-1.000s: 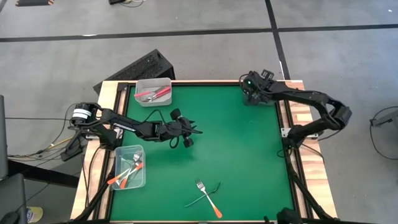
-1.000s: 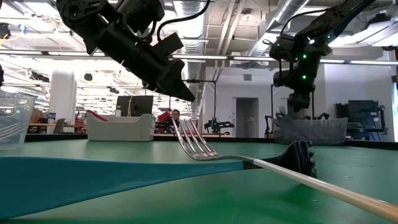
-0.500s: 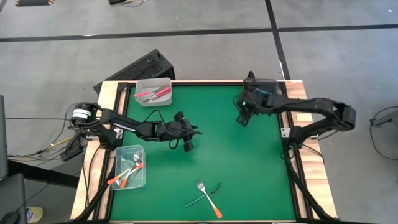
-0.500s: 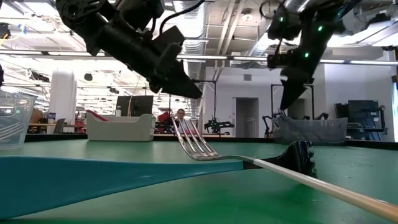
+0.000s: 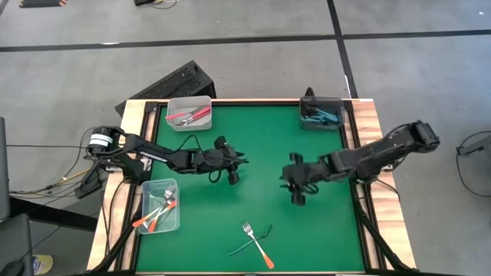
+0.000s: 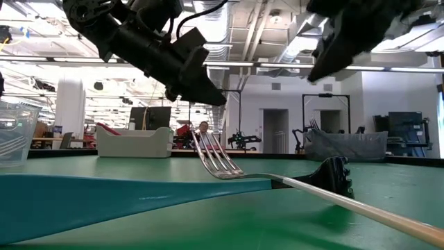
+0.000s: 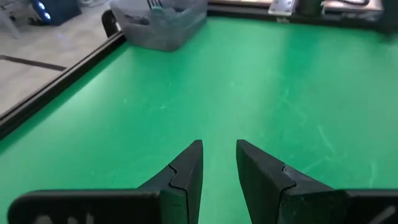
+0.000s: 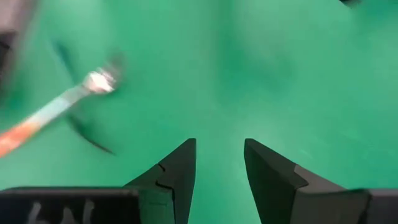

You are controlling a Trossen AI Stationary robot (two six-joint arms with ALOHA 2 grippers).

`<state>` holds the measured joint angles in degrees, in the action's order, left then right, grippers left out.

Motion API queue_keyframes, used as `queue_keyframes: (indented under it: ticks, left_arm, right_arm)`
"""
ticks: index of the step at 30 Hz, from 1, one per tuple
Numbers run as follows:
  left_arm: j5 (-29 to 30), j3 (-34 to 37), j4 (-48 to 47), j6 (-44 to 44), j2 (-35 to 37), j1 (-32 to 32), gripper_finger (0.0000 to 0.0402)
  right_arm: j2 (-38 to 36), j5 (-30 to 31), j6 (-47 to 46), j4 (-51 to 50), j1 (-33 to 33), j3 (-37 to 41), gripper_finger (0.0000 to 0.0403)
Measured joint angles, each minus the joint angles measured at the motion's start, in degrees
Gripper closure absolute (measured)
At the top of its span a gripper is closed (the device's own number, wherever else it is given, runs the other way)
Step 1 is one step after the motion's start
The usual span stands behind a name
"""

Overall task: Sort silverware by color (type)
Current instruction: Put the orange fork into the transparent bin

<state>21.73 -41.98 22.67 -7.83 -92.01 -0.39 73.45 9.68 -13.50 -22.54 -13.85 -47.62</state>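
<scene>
An orange-handled fork [image 5: 258, 244] and a thin teal-handled utensil [image 5: 247, 244] lie crossed on the green mat near its front edge. The fork also shows in the right wrist view [image 8: 62, 102], and its tines [image 6: 211, 156] stand close in the low view. My right gripper [image 5: 290, 184] hangs open above the mat right of centre, beyond the two utensils, with nothing between its fingers [image 8: 219, 144]. My left gripper [image 5: 242, 162] hovers open and empty over the mat's middle [image 7: 219, 146].
A light grey bin [image 5: 189, 113] with red-handled pieces stands at the far left. A clear bin [image 5: 159, 205] with orange-handled forks stands at the near left. A dark grey bin [image 5: 321, 115] with teal pieces sits at the far right. Bare mat lies between the grippers.
My right gripper has swung from over the dark grey bin at the far right toward the near edge and the table's middle, turning as it went. It now hangs over the mat beyond the crossed utensils. My left gripper has tipped slightly in place.
</scene>
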Motion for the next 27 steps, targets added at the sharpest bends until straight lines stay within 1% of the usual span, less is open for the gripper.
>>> queue_keyframes:
  ticks: [4,7,9,11,13,15,19,22,24,27]
  left_arm:
    - [-1.6,0.0,1.98,0.12,0.0,0.01,0.0315]
    - [-6.71,0.0,1.63,-0.58,0.0,-0.13,0.0315]
    - [-11.86,0.0,-0.35,-3.92,0.0,-0.78,0.0315]
    - [-15.77,0.0,-3.64,-8.06,0.0,-2.0,0.0315]
    - [-17.61,0.0,-7.06,-11.46,0.0,-4.19,0.0313]
    - [-17.93,0.0,-8.85,-13.35,0.0,-7.17,0.0306]
    - [-17.95,0.0,-8.52,-16.39,0.0,-12.45,0.0272]
    - [-14.96,-0.02,-7.68,-17.97,0.0,-14.93,0.0235]
    - [-14.07,-0.02,-7.07,-18.39,-0.73,-15.81,0.0208]
    - [-16.93,-0.11,-5.17,-20.3,-2.53,-16.49,0.018]
  right_arm:
    - [0.0,0.12,-4.01,6.42,-4.86,0.0,0.0242]
    - [0.0,0.64,-5.59,9.53,-6.26,0.0,0.0242]
    - [0.0,0.94,-6.27,10.12,-6.5,0.0,0.0242]
    - [0.0,1.35,-7.31,9.84,-6.37,0.0,0.0242]
    - [0.01,3.02,-8.07,9.27,-6.35,0.0,0.0242]
    - [0.02,4.75,-8.13,9.18,-6.31,0.02,0.0242]
    - [0.02,8.11,-8.13,9.3,-5.84,0.01,0.0242]
    - [0.02,8.82,-8.94,9.35,-5.21,0.02,0.0242]
    - [0.02,8.94,-9.52,9.33,-4.88,0.02,0.0242]
    - [0.02,8.91,-10.54,9.28,-4.88,0.02,0.0242]
